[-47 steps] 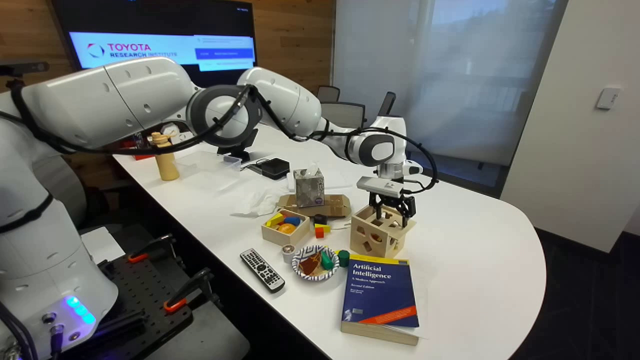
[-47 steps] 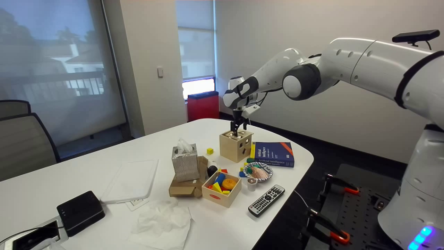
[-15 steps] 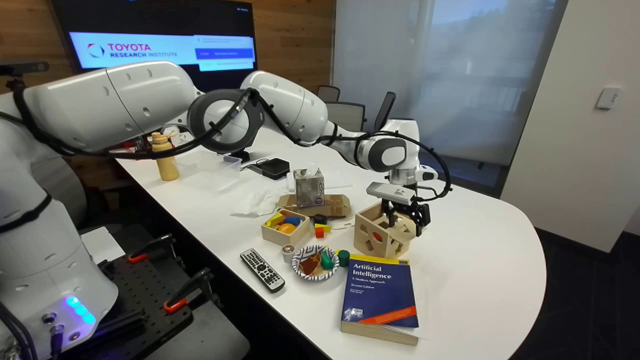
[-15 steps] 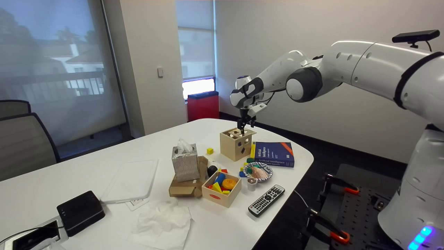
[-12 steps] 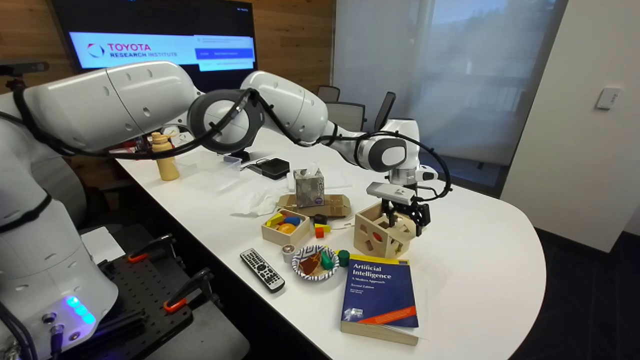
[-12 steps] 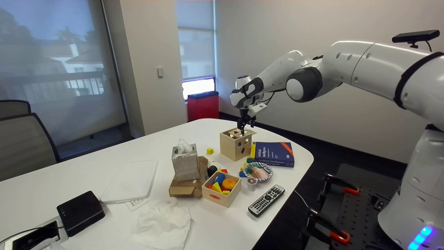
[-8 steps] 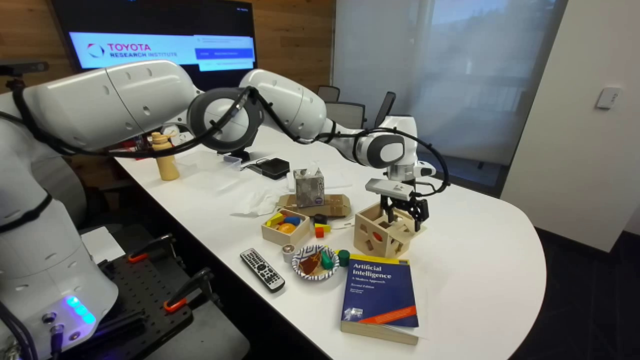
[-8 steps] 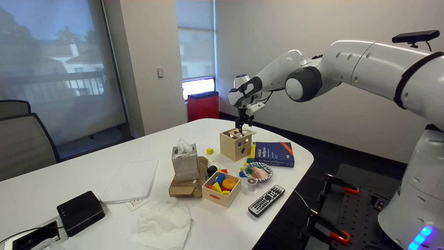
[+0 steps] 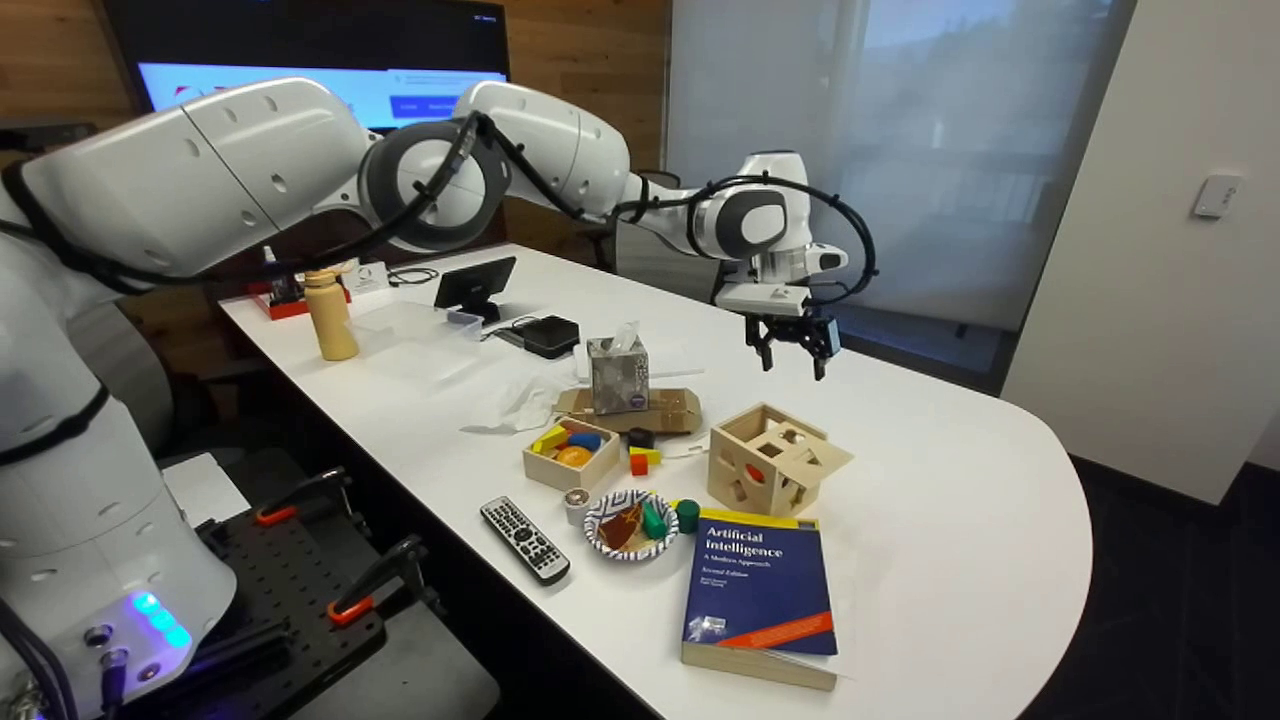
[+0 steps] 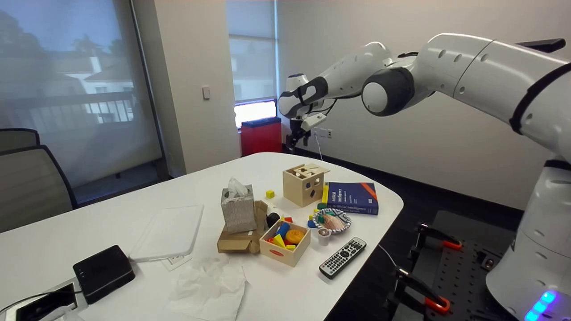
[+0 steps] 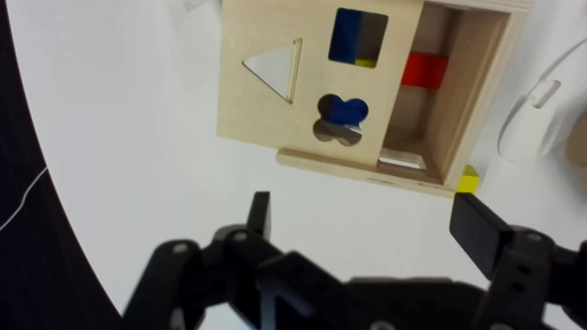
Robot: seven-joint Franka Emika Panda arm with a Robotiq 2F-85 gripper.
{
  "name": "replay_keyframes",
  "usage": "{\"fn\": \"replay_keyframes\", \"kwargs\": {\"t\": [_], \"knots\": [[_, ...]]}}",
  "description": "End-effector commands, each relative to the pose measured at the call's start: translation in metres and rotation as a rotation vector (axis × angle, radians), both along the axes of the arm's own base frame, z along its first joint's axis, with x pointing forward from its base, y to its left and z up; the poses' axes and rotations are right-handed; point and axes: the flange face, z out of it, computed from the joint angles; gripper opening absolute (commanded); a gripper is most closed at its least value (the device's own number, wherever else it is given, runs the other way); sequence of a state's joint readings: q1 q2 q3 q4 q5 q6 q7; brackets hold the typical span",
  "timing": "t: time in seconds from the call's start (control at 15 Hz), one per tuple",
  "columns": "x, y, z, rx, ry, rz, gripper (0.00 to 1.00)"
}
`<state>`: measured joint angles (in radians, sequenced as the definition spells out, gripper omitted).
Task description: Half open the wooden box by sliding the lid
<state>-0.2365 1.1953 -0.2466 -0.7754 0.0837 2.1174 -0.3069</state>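
White and round-ended, the desk (image 9: pixel 960 560) bears the wooden box (image 10: pixel 295 189), with the blue book (image 9: pixel 755 590) just beside it. Higher than the wooden box and off to one side, apart from it, hangs the tool (image 9: pixel 793 369), its two jaws spread wide and holding nothing. The lid (image 11: pixel 314 75) sits part-way across the wooden box, jutting past one wall; opposite, through the uncovered strip of the top, a red piece (image 11: pixel 424 71) shows inside.
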Motion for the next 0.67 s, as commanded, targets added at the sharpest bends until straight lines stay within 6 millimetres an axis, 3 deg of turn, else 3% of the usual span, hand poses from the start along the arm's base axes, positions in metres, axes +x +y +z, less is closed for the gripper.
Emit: {"fn": "replay_keyframes", "kwargs": {"t": [0.0,0.27,0.6], "knots": [[0.001,0.029,0.044,0.032,0.011,0.012,1.0],[0.005,0.053,0.07,0.032,-0.007,0.037,1.0],[0.0,0.068,0.079,0.04,0.0,0.054,1.0]]}}
